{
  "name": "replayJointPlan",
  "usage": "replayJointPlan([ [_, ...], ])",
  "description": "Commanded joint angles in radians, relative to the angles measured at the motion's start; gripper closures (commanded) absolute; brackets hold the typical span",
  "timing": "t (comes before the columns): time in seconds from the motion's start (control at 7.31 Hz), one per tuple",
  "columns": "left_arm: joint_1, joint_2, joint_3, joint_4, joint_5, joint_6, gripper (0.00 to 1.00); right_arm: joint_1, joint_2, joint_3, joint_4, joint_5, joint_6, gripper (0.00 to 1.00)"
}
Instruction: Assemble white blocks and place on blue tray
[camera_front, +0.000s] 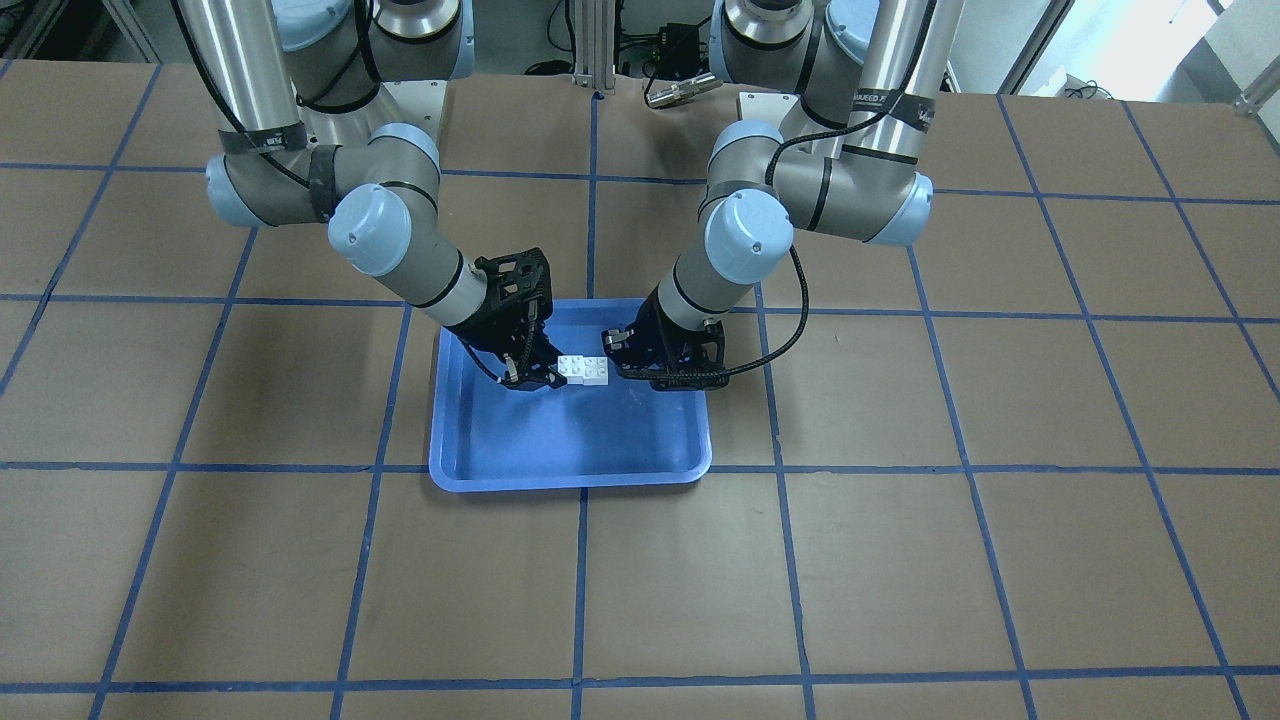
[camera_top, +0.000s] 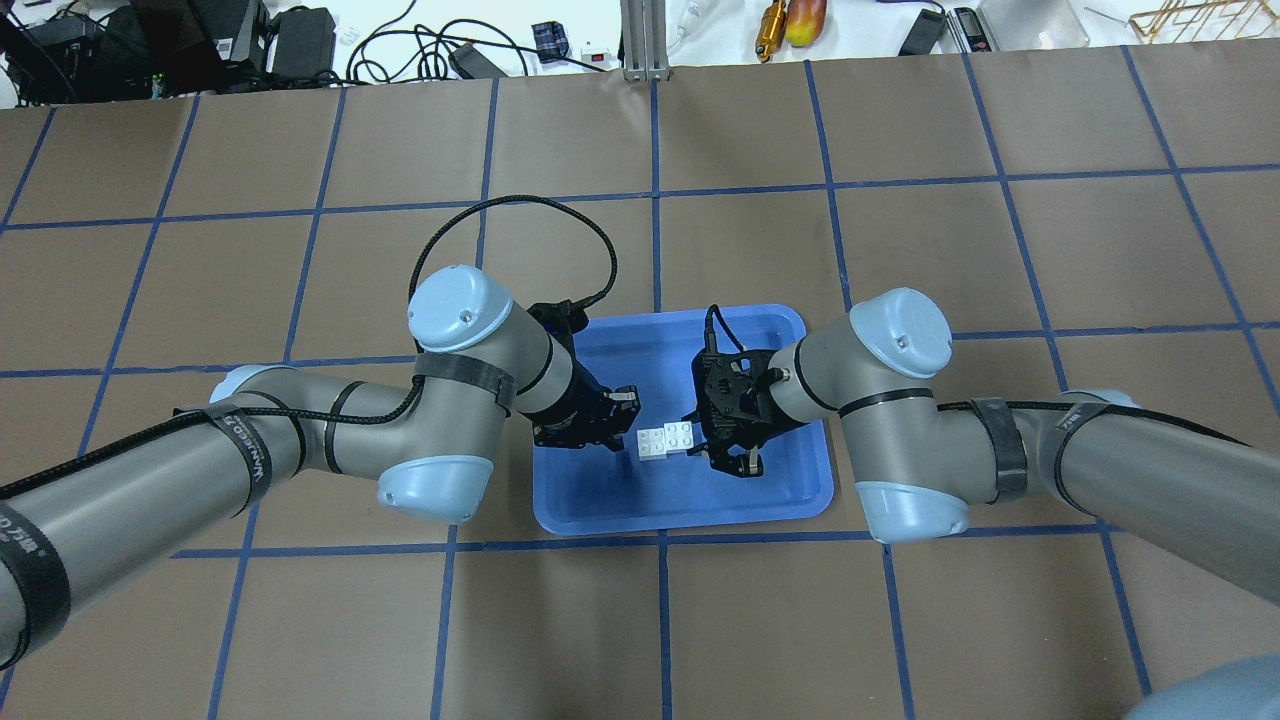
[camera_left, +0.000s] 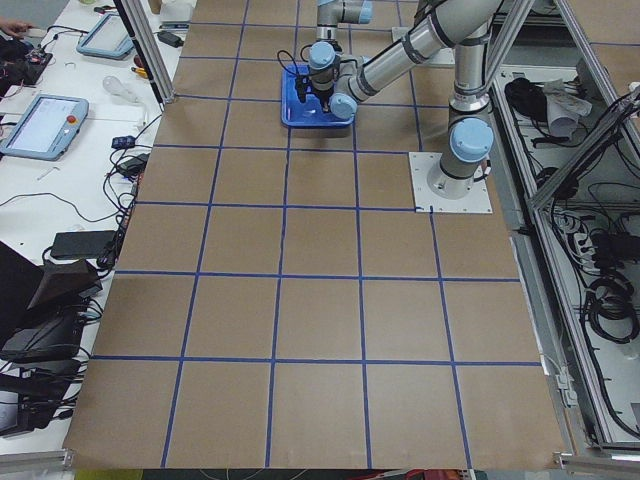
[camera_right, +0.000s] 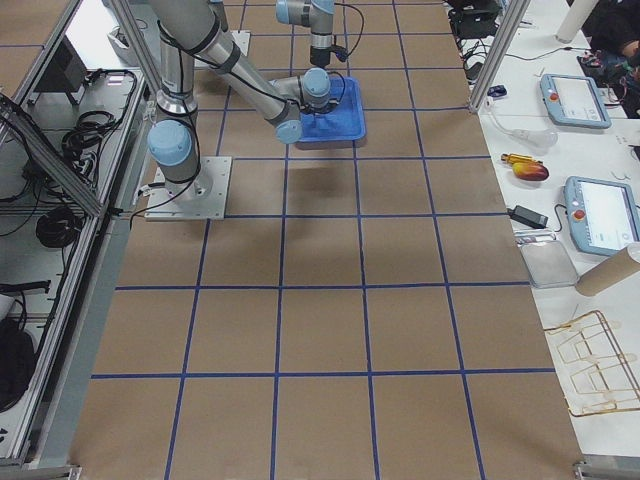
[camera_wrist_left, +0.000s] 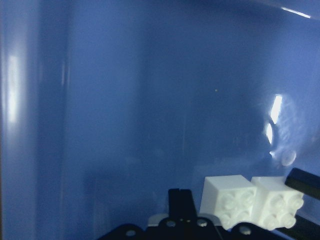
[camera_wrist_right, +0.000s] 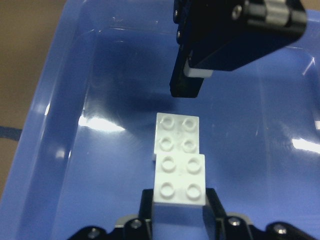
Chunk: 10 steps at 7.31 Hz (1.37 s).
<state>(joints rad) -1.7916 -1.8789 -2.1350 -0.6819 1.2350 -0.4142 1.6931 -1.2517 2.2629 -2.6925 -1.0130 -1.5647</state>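
The white blocks (camera_front: 585, 371), two studded bricks joined into a short bar, are low over the floor of the blue tray (camera_front: 570, 480). In the right wrist view my right gripper (camera_wrist_right: 180, 212) is shut on the near brick (camera_wrist_right: 180, 177), with a finger on each side. My left gripper (camera_front: 618, 362) is open at the bar's other end and does not hold it. One of its fingers (camera_wrist_right: 189, 82) hangs just beyond the far brick. In the overhead view the blocks (camera_top: 665, 440) lie between the left gripper (camera_top: 622, 425) and the right gripper (camera_top: 705, 440).
The tray's raised rim (camera_top: 690, 520) surrounds both grippers. It sits on brown paper with a blue tape grid (camera_front: 780, 470). Cables and tools lie beyond the table's far edge (camera_top: 780, 20). Both arms lean in over the tray from opposite sides.
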Motion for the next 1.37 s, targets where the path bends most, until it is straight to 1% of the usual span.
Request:
replayJointPlan([
  [0.0,0.000,-0.003,0.000,0.001,0.000,-0.008,0.99,-0.001,0.014,0.001,-0.013,0.001,0.000,0.85],
  [0.27,0.000,-0.002,0.000,0.001,0.000,-0.008,0.99,-0.001,0.014,0.001,-0.012,0.001,0.002,0.83],
  [0.41,0.000,-0.002,0.000,0.001,0.000,-0.008,0.99,-0.001,0.014,0.003,-0.010,0.001,0.003,0.61],
  [0.55,0.000,-0.002,0.000,0.001,0.000,-0.008,0.99,-0.001,0.021,0.009,-0.009,0.011,0.036,0.01],
  [0.96,0.000,0.000,0.000,0.001,0.000,-0.009,0.99,-0.003,0.000,-0.012,-0.021,-0.002,0.157,0.00],
  [1.09,-0.002,0.000,0.001,0.002,0.000,-0.009,0.99,-0.003,-0.026,-0.034,-0.017,-0.012,0.181,0.00],
  [1.23,-0.002,-0.002,0.001,0.002,0.000,-0.009,0.99,-0.004,-0.041,-0.069,0.015,-0.039,0.202,0.00],
])
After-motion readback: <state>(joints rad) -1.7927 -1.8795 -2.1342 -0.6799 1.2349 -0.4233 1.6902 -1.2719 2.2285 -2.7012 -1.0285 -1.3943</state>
